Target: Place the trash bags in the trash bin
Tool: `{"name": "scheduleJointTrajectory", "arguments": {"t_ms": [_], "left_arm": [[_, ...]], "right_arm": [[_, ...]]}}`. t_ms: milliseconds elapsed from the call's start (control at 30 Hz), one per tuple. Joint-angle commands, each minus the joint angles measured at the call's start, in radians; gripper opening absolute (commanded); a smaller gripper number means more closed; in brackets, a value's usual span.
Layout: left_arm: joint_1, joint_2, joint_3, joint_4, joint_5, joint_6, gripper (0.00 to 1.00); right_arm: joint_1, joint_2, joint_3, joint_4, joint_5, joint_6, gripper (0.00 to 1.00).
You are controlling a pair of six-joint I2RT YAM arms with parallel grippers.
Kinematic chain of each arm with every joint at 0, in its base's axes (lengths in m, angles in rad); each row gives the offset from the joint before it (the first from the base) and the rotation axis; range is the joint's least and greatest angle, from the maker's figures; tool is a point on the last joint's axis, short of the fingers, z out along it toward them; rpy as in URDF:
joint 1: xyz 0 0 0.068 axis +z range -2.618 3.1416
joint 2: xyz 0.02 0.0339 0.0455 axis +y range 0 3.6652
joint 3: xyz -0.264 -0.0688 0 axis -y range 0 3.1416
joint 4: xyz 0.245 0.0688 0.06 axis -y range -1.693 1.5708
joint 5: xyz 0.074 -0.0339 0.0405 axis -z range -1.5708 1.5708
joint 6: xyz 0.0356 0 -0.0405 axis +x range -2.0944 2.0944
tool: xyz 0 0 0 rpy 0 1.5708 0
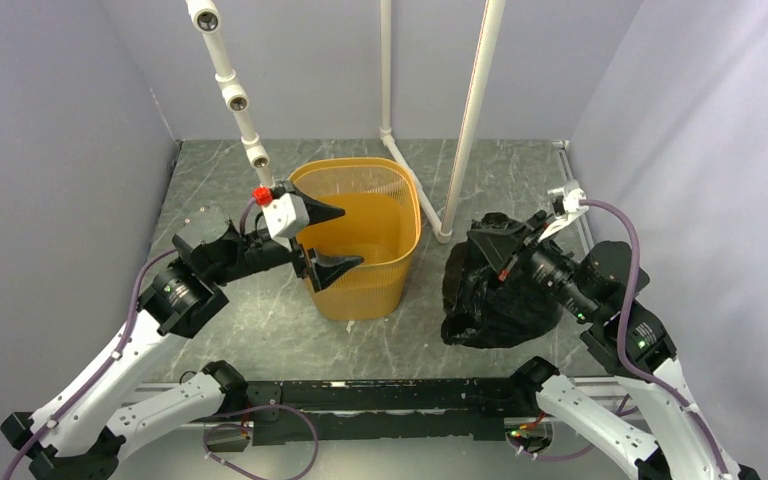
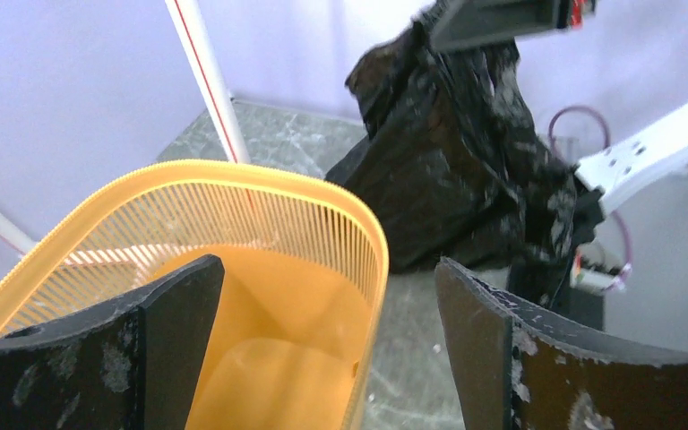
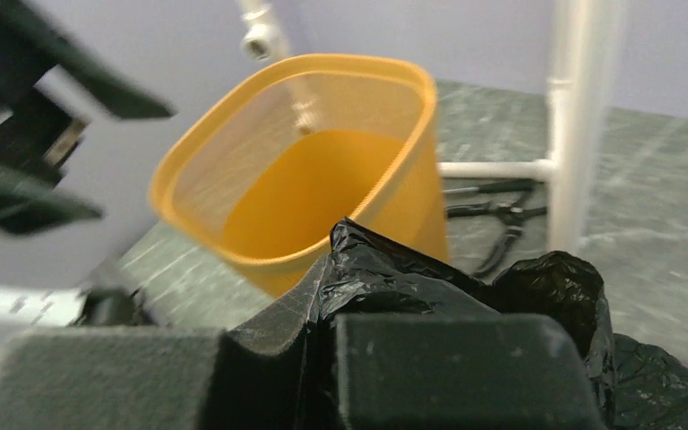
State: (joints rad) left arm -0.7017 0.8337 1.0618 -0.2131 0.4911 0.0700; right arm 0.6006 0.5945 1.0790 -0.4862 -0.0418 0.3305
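Your left arm (image 1: pixel 210 265) has its jaws spread wide and holding nothing. They hover above the bin (image 1: pixel 360 290), clear of its rim. Neither finger touches the plastic.

Your right arm (image 1: pixel 600 280) has its jaws pressed together on a fold of the bag (image 1: pixel 495 290). The bag hangs from that pinch as a crumpled, glossy black heap. Its lower folds hang above the table (image 1: pixel 260 330), to the right of the bin and apart from it. The bin stands upright near the table's middle, and its orange floor shows through the open top.

The table is dark grey-green stone-look sheet with pale veins. A black rail (image 1: pixel 390 400) runs along its near edge between the 2 arm bases. Plain pale lilac walls (image 1: pixel 50 200) close in the left, back and right sides. 2 white pipes (image 1: pixel 470 110) rise behind the bin. A 3rd pipe (image 1: pixel 230 90) slants in from the upper left and carries round fittings. A red knob (image 1: pixel 262 196) shows on the left wrist.
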Motion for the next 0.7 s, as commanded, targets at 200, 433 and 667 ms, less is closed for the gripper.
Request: {"name": "scheduleJointTrajectory", "arguments": {"t_ms": [200,433,667], "left_arm": [[-0.011,0.148,-0.004,0.380,0.331,-0.449,0.93],[-0.244,0.269,0.188,0.001,0.186,-0.182,0.93],[-0.504,0.387,0.281,-0.131,-0.253,-0.010,0.93]], "right_arm": [[-0.001,-0.071,0.068,0.009,-0.400,-0.090,0.07],[-0.001,-0.094,0.104,-0.126,-0.046,-0.096,0.08],[-0.001,-0.115,0.106,-0.148,0.140,-0.077,0.07]]}}
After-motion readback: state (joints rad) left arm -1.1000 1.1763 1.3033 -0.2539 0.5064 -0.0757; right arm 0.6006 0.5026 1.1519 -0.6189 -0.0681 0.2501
